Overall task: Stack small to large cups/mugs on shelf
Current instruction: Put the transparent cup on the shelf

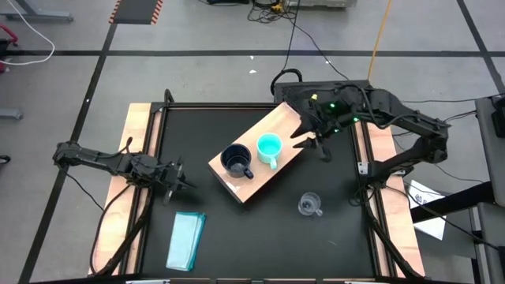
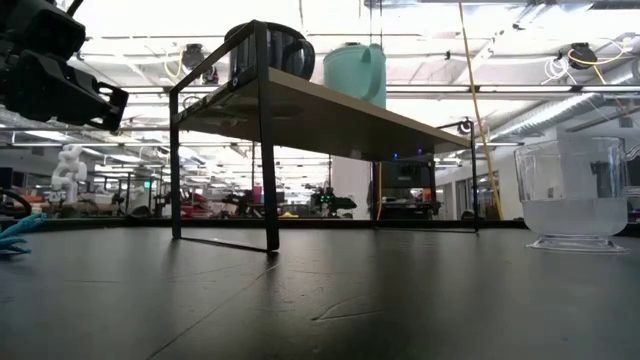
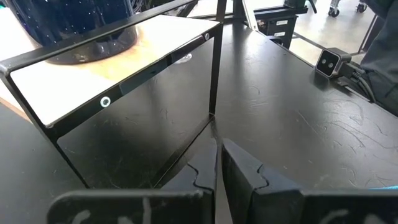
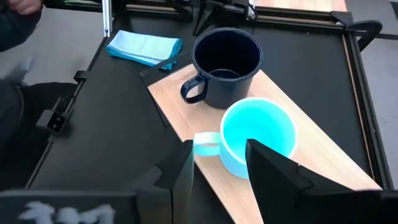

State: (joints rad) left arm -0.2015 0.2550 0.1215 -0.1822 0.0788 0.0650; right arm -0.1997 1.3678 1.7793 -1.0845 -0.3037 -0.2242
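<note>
Two mugs upright on the wooden shelf at counter centre: navy mug toward 8 o'clock, turquoise mug just beside it toward 2; both look empty. Clear cup alone on the counter at 5 o'clock of the shelf, some liquid inside. Pale-teal cloth flat at 7 o'clock. Right tool spread, over the shelf's 2 o'clock end near the turquoise mug, gripping nothing. Left tool pressed together, at 9 o'clock, apart from the shelf.
</note>
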